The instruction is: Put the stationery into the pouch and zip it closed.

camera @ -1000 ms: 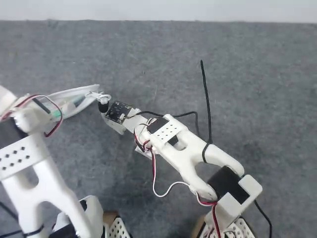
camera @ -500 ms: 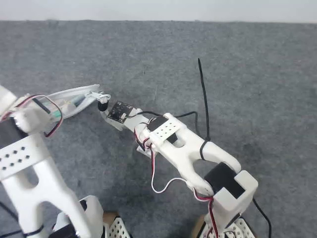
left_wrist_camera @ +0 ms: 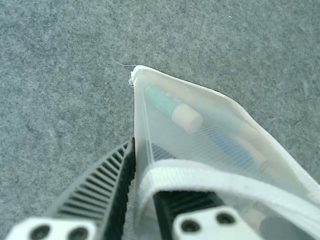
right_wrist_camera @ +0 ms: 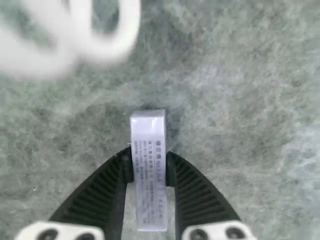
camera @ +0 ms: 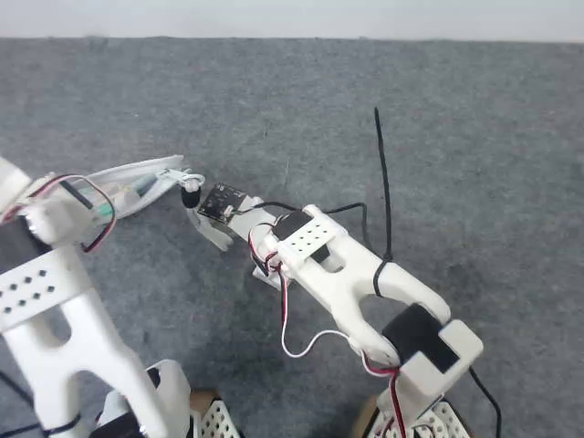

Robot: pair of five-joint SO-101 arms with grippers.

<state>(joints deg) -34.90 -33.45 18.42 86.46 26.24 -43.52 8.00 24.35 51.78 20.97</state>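
Note:
The translucent pouch (camera: 137, 187) is held off the grey table at the left. My left gripper (left_wrist_camera: 142, 165) is shut on its near edge. Through its mesh wall (left_wrist_camera: 200, 135) I see a green pen (left_wrist_camera: 161, 99) with a white cap (left_wrist_camera: 187, 119) and more stationery behind. My right gripper (right_wrist_camera: 148, 156) is shut on a small white printed block on the table, apart from the pouch. In the high view the right gripper (camera: 193, 196) sits to the right of and nearer than the pouch's right tip with the white zip pull loop (camera: 185, 175), which shows blurred in the right wrist view (right_wrist_camera: 100, 35).
A thin black cable (camera: 383, 182) rises from the right arm over the grey carpet-like table (camera: 456, 119). The arms' bases stand at the near edge. Bare table lies beyond and to the right of the pouch.
The right arm's elbow swayed left and came back, and its wrist edged slightly away. The left gripper keeps its hold, the right one has closed on the block, and the pouch stays put.

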